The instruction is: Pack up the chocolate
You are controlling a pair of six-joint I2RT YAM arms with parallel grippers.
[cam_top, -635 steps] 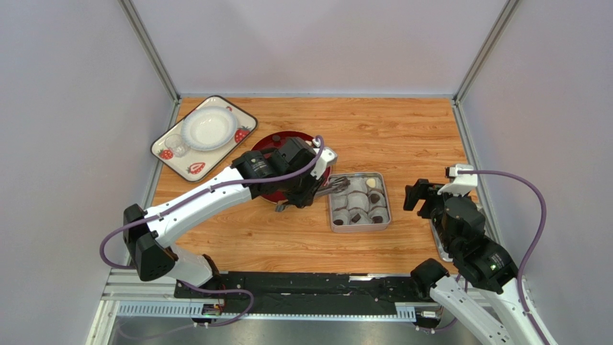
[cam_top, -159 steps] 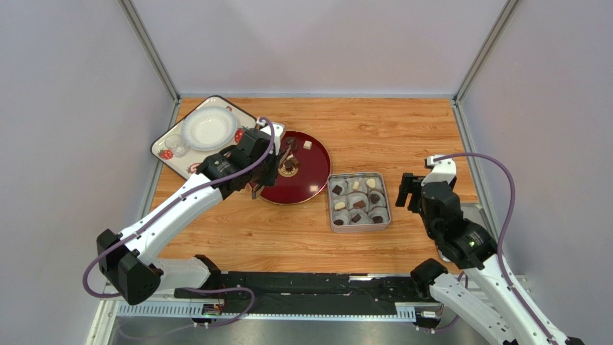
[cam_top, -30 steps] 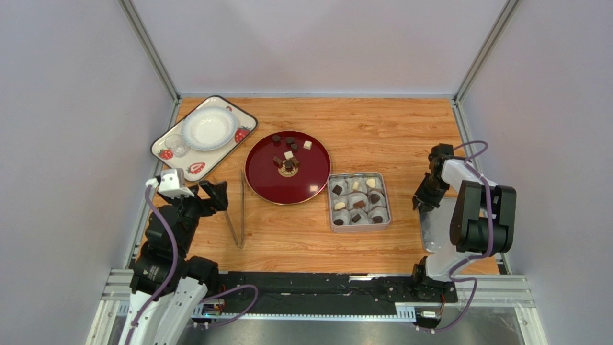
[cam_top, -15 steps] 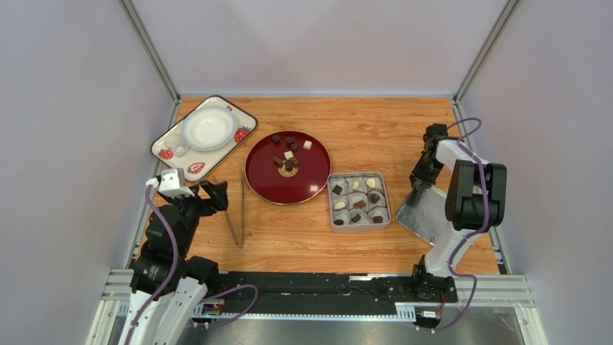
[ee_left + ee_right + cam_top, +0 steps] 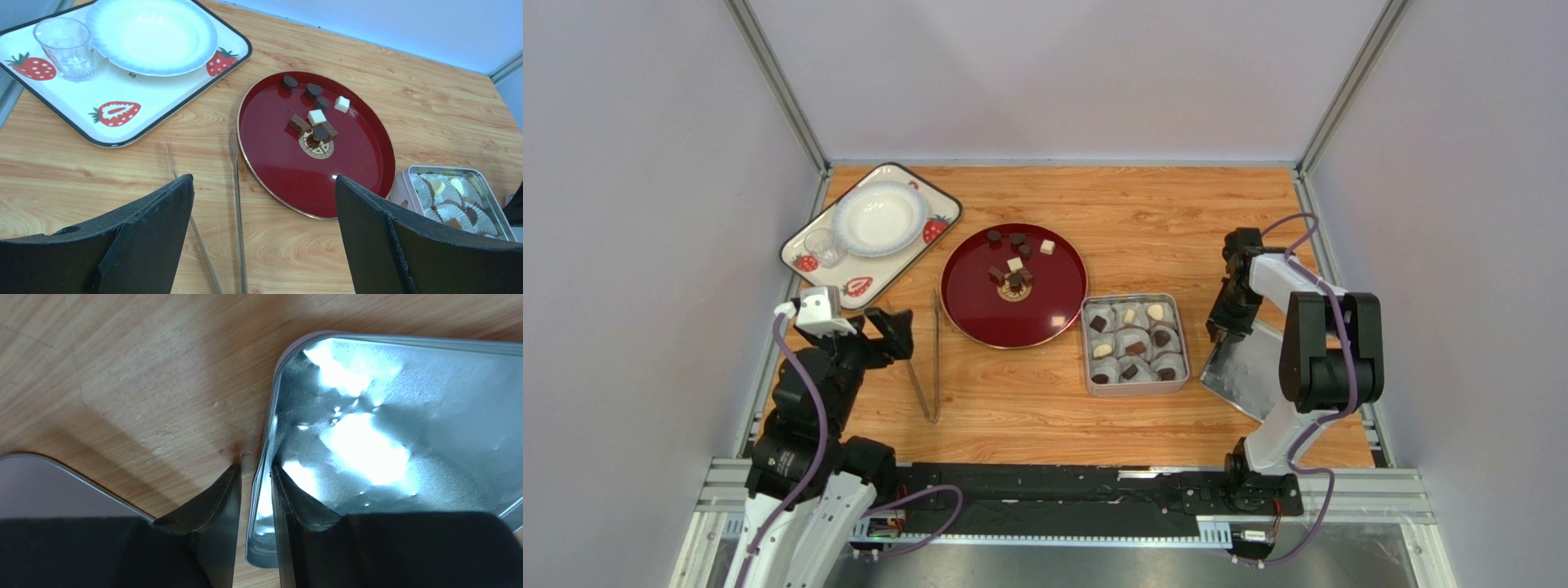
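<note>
wood tabletop (image 5: 1136, 208); chocolate (image 5: 317, 116) heading unclear; left tool (image 5: 264, 184) agape, empty; right tool (image 5: 255, 471) pinches lid (image 5: 380, 435)

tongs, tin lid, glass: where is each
tongs (image 5: 236, 196), left wrist view, on one straight prong
tin lid (image 5: 368, 435), right wrist view, on its shiny face
glass (image 5: 66, 49), left wrist view, on its side wall
</note>
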